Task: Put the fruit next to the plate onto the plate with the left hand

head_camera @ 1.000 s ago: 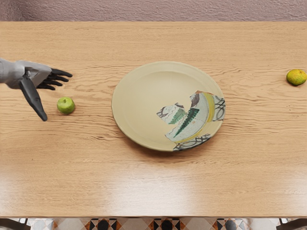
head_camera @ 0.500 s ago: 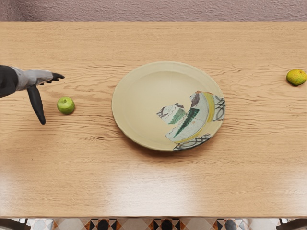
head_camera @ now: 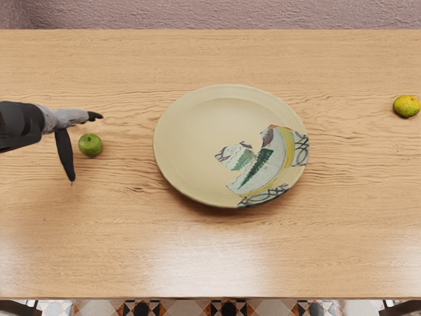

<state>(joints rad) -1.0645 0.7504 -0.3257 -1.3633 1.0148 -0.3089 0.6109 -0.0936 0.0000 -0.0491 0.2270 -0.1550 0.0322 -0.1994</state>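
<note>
— Left of the plate, on the bare wood: what's the risk?
— Your small round green fruit (head_camera: 90,144) lies loose on the light wooden surface (head_camera: 197,263), near the left rim of the wide cream ceramic plate with the painted patch (head_camera: 197,122), not touching it. It is smooth and round, with nothing bracing it. Close unevenly and one side arrives first and nudges it; it would likely roll. Close too high and you pinch the crown, and it may squirt out.
— Anything further along?
— The plate rim looks raised. Carry the fruit low and you could clip it. Note too the round yellow-orange fruit (head_camera: 406,105) at the far right, well apart from the plate. It is the wrong target for this hand.
— Fingers?
— Your left hand (head_camera: 66,124) comes in from the left edge. Its fingers (head_camera: 92,116) are stretched out and released, dark tips pointing right, past the fruit's far side. The thumb (head_camera: 65,158) hangs down just left of the fruit. They bracket it on two sides and hold nothing. A gap shows between thumb and fruit, and I see no finger contact either. Hand height above the surface cannot be judged from this one view. The right arm is not in view.
</note>
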